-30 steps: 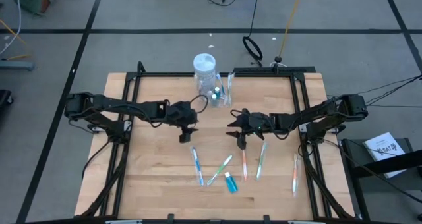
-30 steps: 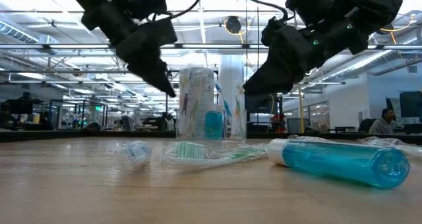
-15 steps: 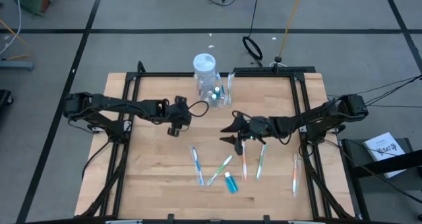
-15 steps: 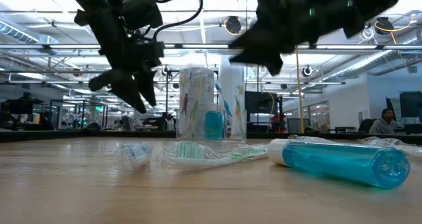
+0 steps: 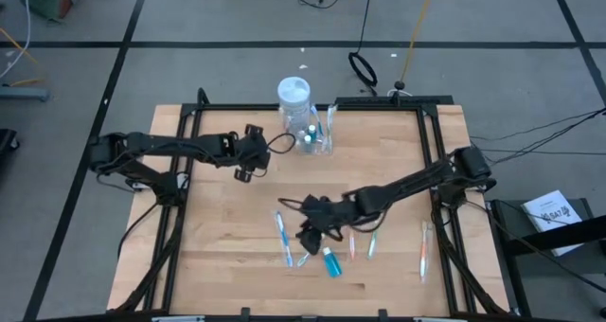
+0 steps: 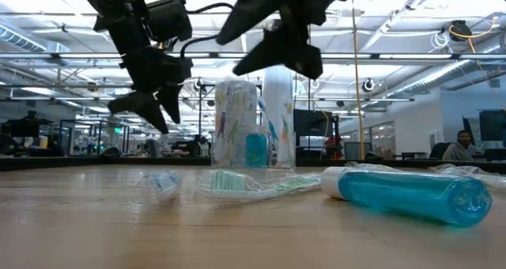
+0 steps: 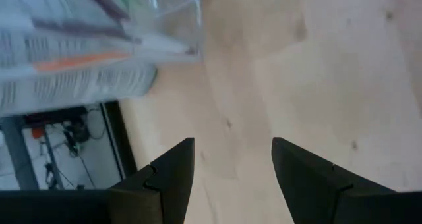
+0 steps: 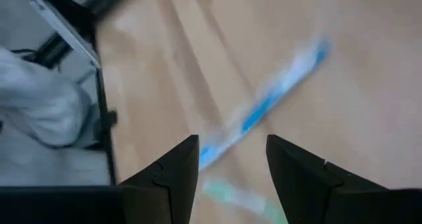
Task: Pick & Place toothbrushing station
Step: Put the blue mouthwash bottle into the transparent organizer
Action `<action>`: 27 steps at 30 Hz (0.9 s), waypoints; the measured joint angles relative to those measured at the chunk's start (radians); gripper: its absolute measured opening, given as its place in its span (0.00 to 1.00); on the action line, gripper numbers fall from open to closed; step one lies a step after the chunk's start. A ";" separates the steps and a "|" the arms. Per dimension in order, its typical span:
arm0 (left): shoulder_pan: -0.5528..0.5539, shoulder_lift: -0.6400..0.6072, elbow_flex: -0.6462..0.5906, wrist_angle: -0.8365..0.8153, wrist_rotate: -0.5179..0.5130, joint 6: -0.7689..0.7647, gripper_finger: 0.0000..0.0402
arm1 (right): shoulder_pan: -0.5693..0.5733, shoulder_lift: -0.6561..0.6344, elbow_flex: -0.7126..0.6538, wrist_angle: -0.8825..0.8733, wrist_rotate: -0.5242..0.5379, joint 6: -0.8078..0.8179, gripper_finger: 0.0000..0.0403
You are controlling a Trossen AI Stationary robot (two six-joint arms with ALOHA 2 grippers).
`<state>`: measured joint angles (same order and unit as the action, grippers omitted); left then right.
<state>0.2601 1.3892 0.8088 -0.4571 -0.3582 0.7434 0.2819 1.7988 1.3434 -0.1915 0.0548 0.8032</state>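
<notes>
A small clear cup (image 5: 315, 138) stands at the table's far middle with teal tubes in it. On the near middle of the wood lie flat a blue toothbrush (image 5: 283, 239), a green toothbrush (image 5: 319, 240) and a teal white-capped tube (image 5: 330, 262). My right gripper (image 5: 305, 239) hovers open above these, and its wrist view shows the blue toothbrush (image 8: 277, 92) below the fingers. My left gripper (image 5: 244, 173) hangs open over bare wood, left of the cup, with nothing between its fingers (image 7: 171, 168).
A taller clear jar with a white lid (image 5: 294, 98) stands beside the cup at the far edge. Further toothbrushes lie right of the tube: an orange one (image 5: 351, 242), a green one (image 5: 373, 239) and another near the right rail (image 5: 423, 251). Black frame rails (image 5: 180, 208) border the wood.
My right gripper has swung toward the near edge and the left, from beside the orange toothbrush to above the blue and green ones, rising a little and rolling. My left gripper has drawn back toward the far left and rolled about its own axis. Both stay open.
</notes>
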 joint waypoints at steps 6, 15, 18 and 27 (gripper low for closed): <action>0.088 -0.011 0.000 -0.004 0.032 -0.051 0.52 | 0.002 0.103 0.096 -0.256 -0.279 0.371 0.42; 0.182 -0.012 0.000 -0.006 0.047 -0.115 0.52 | 0.022 0.176 0.064 -0.269 -0.435 0.516 0.42; 0.194 -0.012 0.000 -0.006 0.049 -0.118 0.52 | 0.015 0.179 0.058 -0.266 -0.432 0.501 0.42; 0.204 -0.012 0.000 -0.005 0.151 -0.070 0.52 | -0.008 0.177 0.057 -0.279 -0.427 0.432 0.42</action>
<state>0.4644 1.3773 0.8093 -0.4625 -0.2076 0.6732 0.2741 1.9759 1.4006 -0.4708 -0.3723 1.2354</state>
